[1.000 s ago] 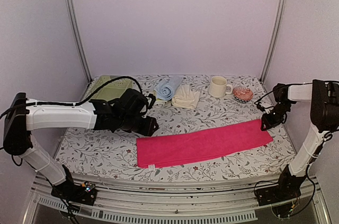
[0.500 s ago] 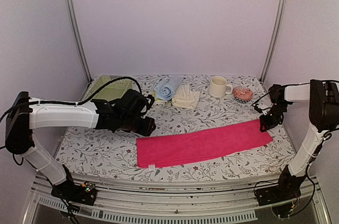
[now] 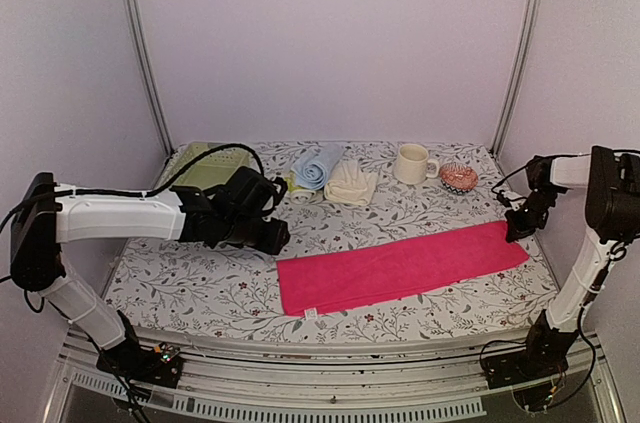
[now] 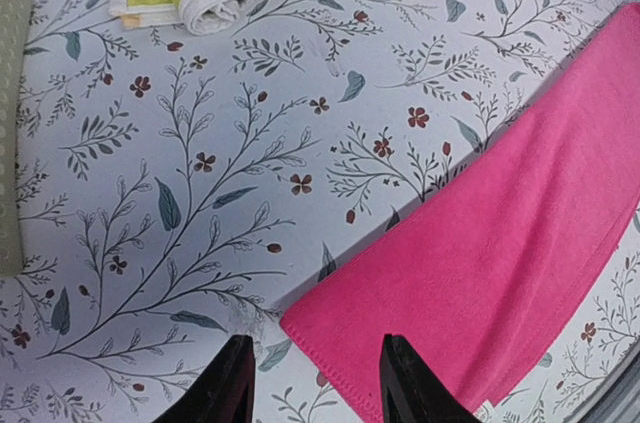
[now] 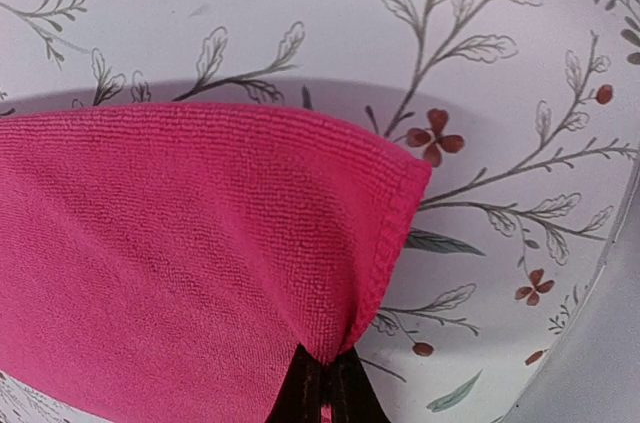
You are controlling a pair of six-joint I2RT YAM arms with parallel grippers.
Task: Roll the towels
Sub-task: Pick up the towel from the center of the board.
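where the towels are taken first, the hot pink towel [image 3: 400, 268] is recorded as spread flat in a long strip over the front half of the worktop [image 3: 180, 283], slanting from the front centre up towards the right edge. its right end edge is clamped between the closed fingers of the right gripper [image 3: 517, 233] and is bunched there, as seen in the right wrist view. the left gripper [image 3: 275, 238] is held just over the towel's left end, its fingers [image 4: 235, 388] apart and nothing gripped between them. three further towels are grouped near the middle of the back edge: a light blue towel [image 3: 318, 165], rolled; a cream-white towel [image 3: 350, 183], folded, touching it on the right; a pale yellow-green towel [image 3: 300, 190], rolled, just in front of the blue one. a pale green mesh basket [image 3: 205, 165] is entered at the back left corner. a cream mug [image 3: 412, 163] is set upright to the right of the cream-white towel, and a small round pink-patterned object [image 3: 460, 178] is listed beside it, towards the back right corner.
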